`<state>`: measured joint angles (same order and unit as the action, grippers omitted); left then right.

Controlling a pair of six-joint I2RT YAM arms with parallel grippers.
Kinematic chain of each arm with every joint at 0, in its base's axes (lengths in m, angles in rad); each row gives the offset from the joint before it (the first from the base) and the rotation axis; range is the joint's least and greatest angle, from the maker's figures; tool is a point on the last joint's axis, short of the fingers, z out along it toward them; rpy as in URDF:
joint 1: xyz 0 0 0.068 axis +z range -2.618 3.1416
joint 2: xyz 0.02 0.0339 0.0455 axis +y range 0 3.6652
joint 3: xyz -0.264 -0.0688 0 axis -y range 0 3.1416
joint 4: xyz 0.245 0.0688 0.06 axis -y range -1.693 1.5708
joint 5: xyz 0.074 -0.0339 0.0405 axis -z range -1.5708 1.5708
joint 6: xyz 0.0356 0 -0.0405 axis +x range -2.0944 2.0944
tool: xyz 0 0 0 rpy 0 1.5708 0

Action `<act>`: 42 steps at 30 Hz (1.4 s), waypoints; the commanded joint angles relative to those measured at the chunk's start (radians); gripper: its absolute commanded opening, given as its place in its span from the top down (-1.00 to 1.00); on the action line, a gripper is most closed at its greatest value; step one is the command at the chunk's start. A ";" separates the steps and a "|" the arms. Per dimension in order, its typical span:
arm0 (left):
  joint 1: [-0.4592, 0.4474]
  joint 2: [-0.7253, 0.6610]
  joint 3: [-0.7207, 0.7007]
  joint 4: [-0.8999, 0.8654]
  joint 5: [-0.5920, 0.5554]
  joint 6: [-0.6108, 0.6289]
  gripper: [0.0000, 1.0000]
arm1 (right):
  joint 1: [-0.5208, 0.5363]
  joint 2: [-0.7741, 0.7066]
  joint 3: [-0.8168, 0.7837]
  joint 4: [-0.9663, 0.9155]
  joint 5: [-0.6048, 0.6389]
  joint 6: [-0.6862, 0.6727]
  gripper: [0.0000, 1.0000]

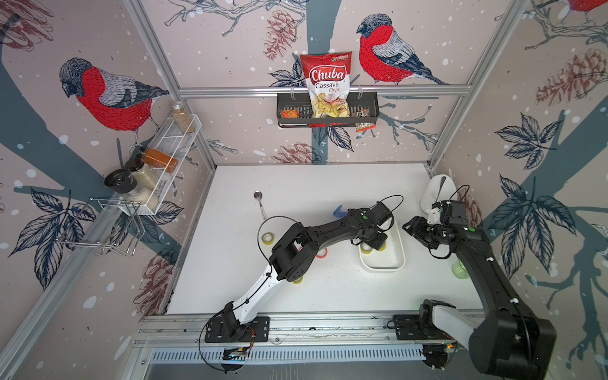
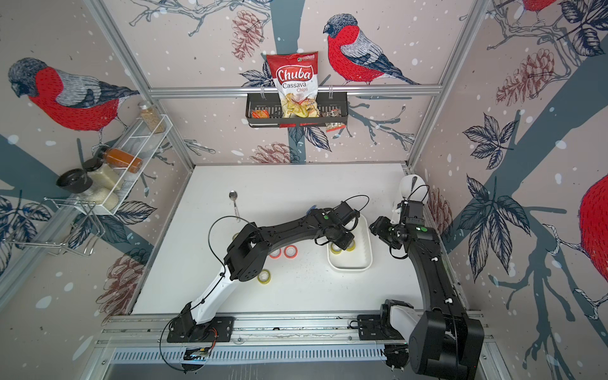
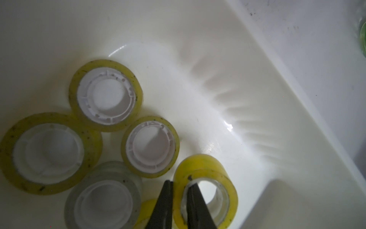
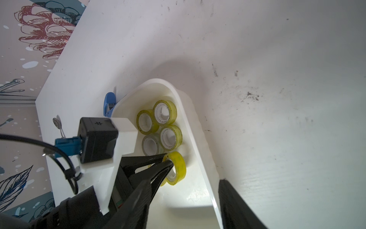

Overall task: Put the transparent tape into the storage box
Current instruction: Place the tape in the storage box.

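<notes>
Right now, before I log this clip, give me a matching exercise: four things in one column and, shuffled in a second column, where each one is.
Things
1. chips bag
2. spoon
3. yellowish tape roll
4. red-edged tape rolls

Places
A. pinched by the left gripper, inside the storage box
B. flat, side by side on the table, outside the storage box
C. standing in the black basket on the back wall
D. lying alone on the table, toward the back wall

Pairs: 1-C, 2-D, 3-A, 4-B
</notes>
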<state>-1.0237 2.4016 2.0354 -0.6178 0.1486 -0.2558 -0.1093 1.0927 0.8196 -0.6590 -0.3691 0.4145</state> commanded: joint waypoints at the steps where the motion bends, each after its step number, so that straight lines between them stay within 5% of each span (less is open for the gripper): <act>1: 0.001 0.007 0.019 -0.023 -0.022 -0.005 0.61 | -0.001 -0.004 0.003 0.000 -0.010 -0.022 -0.20; 30: 0.006 -0.079 -0.036 -0.034 -0.047 -0.034 0.42 | 0.017 -0.039 0.030 -0.027 0.004 -0.046 -0.24; 42: 0.071 -0.274 -0.283 0.115 0.082 -0.047 0.39 | 0.255 0.002 0.063 -0.086 0.135 -0.068 -0.19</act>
<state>-0.9672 2.1712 1.7985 -0.5716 0.1730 -0.3008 0.1265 1.0878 0.8803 -0.7174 -0.2855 0.3607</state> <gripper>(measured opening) 0.305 0.600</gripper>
